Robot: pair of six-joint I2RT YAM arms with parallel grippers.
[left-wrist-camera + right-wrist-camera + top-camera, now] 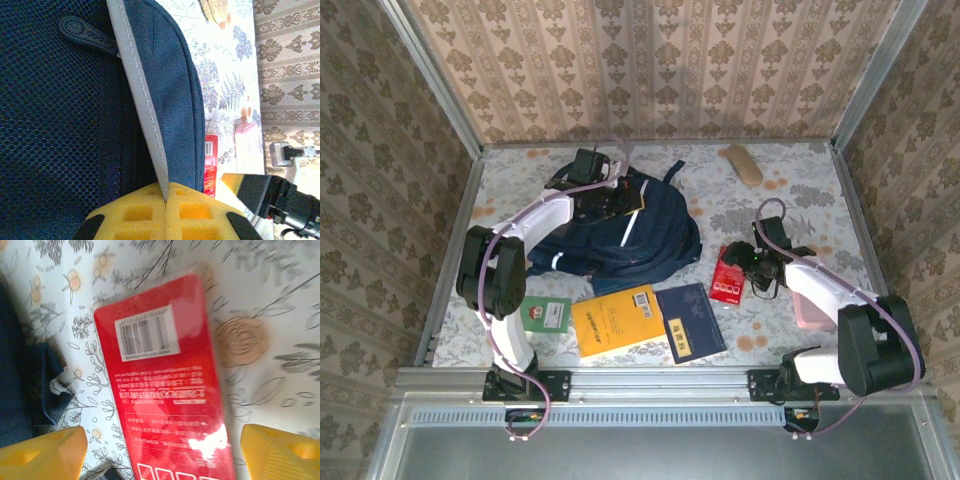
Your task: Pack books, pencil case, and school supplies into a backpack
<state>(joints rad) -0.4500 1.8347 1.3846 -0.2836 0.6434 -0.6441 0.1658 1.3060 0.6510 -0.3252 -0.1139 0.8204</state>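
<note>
Left gripper (166, 200) clenched on grey trim strip (142, 100) of backpack (620, 245), right gripper (162, 460) spread wide above flat red pack (165, 380) (on table (800, 200), right of backpack), books (617, 320) along near edge

The surface (790, 200) is covered by a pale cloth (260, 285) printed with grey leaves, ferns and small orange flowers, plus round tan blooms on thin grey stems. Walls (660, 60) papered in beige damask stripes rise from its far, left and right edges. Grey metal posts (432, 75) stand at the far corners. An aluminium rail (660, 385) runs along the near edge.
</note>
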